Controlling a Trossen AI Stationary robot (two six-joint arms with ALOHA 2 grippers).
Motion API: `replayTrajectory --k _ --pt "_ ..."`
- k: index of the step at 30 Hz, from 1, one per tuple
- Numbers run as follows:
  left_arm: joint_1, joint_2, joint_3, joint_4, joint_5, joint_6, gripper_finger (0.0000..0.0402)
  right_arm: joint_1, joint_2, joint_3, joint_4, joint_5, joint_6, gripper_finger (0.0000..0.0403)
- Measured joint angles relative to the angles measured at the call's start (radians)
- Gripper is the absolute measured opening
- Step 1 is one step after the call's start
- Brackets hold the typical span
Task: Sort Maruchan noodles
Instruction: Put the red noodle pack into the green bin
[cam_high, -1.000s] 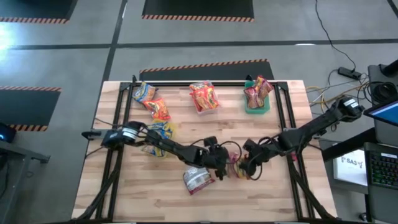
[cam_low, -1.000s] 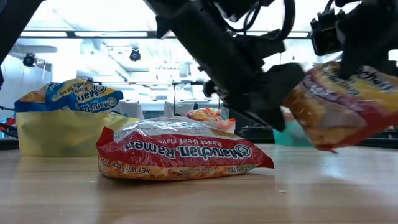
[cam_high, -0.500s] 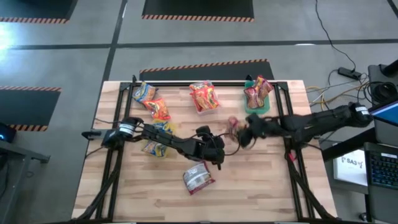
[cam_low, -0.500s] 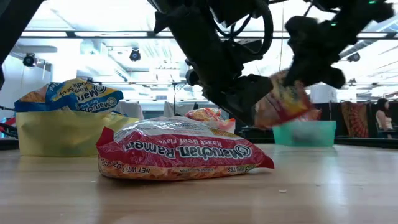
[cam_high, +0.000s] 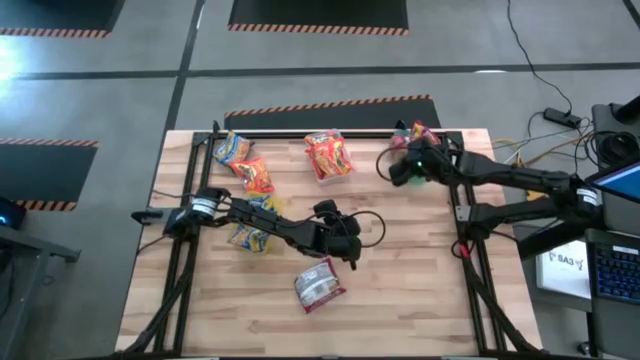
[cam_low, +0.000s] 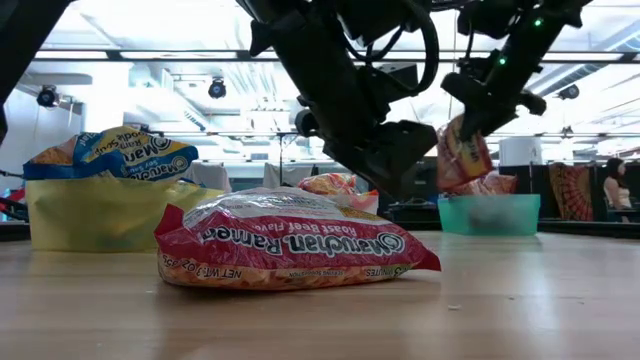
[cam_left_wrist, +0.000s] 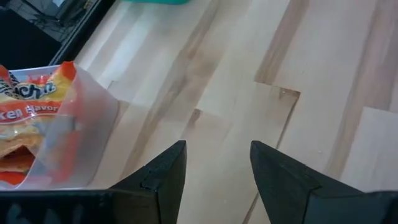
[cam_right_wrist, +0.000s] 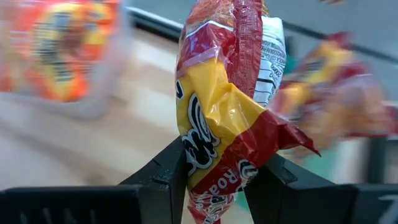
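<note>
1. Nearest the front edge of the wooden table (cam_high: 200, 310) a dark red packet (cam_low: 290, 252) is laid flat; it is seen lying alone in the high view, touched by neither arm.
2. Just behind that packet the left gripper (cam_high: 345, 243) is held above the middle of the table; its fingers (cam_left_wrist: 163, 171) are seen apart in the left wrist view, with bare wood between them and nothing gripped.
3. Toward the left side a yellow tub (cam_low: 110, 212) is seen, with yellow-and-blue packets (cam_low: 110, 155) piled in it; an orange-red packet (cam_high: 257, 176) and another yellow-and-blue packet (cam_high: 231, 149) are laid farther back on the wood.
4. At the middle of the far edge a clear tub (cam_left_wrist: 74, 134) is set, with orange-red packets (cam_high: 328, 155) held inside it.
5. At the far right the right gripper (cam_high: 410, 166) is raised over the green tub (cam_low: 489, 214); a red-and-yellow packet (cam_right_wrist: 227, 118) is pinched between its fingers (cam_right_wrist: 165, 171), hanging upright and clear of the table.
6. In the green tub further dark red packets (cam_high: 420, 135) are piled; whether the held packet touches them cannot be told.
</note>
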Motion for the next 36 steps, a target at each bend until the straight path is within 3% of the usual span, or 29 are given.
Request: replayTrajectory --k 10,16,26,36 --pt "0.005 0.0 0.0 0.016 -0.027 0.0 0.0164 -0.023 -0.037 0.073 -0.097 0.095 -0.041 0.0115" --pt "0.007 0.0 0.0 0.019 -0.039 0.008 0.0164 -0.023 0.008 0.049 -0.162 0.254 -0.003 0.0113" --pt "0.01 0.0 0.0 0.019 -0.038 0.011 0.0164 -0.023 0.155 0.038 -0.171 0.379 0.016 0.0115" --pt "0.01 0.0 0.0 -0.014 -0.038 0.011 0.0164 -0.023 0.305 0.037 -0.192 0.42 0.011 0.0115"
